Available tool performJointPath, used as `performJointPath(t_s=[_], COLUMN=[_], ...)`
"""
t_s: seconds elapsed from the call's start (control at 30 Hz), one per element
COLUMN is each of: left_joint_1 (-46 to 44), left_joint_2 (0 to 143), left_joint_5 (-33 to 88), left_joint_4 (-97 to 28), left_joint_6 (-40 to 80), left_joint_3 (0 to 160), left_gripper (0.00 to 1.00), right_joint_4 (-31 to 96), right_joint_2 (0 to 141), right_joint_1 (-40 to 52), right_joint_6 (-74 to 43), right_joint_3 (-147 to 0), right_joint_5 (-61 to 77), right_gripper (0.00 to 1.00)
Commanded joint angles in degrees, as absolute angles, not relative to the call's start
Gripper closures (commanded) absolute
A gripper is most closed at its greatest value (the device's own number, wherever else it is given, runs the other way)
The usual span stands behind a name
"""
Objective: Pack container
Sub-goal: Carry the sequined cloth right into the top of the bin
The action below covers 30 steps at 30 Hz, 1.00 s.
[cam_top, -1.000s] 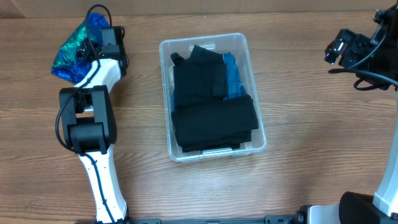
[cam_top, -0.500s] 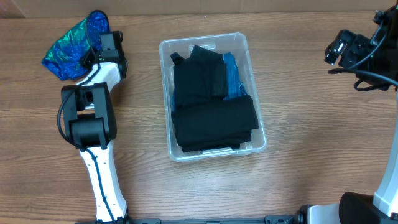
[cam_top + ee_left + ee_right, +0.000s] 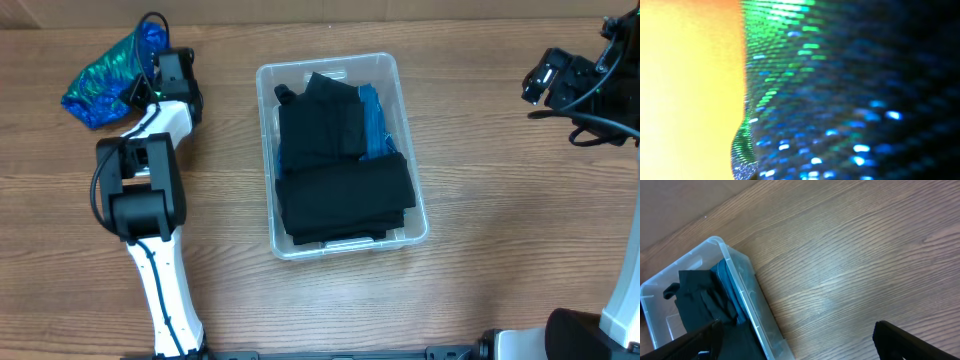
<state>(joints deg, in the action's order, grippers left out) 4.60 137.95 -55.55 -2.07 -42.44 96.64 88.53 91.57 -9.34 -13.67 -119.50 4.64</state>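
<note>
Left gripper (image 3: pixel 143 90) is nose-deep in the shiny blue-green sequin cloth (image 3: pixel 95 88), and its jaws have bitten. Looks like the pickup step. The container (image 3: pixel 340 60), dark clothes (image 3: pixel 340 190) inside, sits well off to its right. Next comes the lift across. Right gripper (image 3: pixel 797 327) hangs wide open and empty.

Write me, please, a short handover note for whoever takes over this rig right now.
The left gripper is at the shiny cloth, far left of the table; its fingers are hidden, but it has gripped the cloth.
The right gripper is open and empty, hovering right of the container.
Done: black clothes and a blue item are in the container.
To do: get the shiny cloth into it.
</note>
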Motion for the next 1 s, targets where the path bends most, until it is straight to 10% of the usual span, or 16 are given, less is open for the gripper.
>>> performJointPath(t_s=[0.0,0.97], left_joint_1=[3.6,-34.9], left_joint_2=[126.5,98.9], left_joint_5=[-56.9,-39.1], left_joint_4=[-2.8,-29.4], left_joint_6=[-42.2,-25.6], left_joint_3=[96.6,94.7], left_gripper=[0.96,0.96], right_joint_4=[88.4,89.3], right_joint_2=[90.7,90.7], right_joint_1=[-9.4,-9.4], right_joint_6=[-13.5,-13.5], right_joint_3=[-119.9,-119.9], right_joint_5=[4.6,4.6], right_gripper=[0.00,0.00])
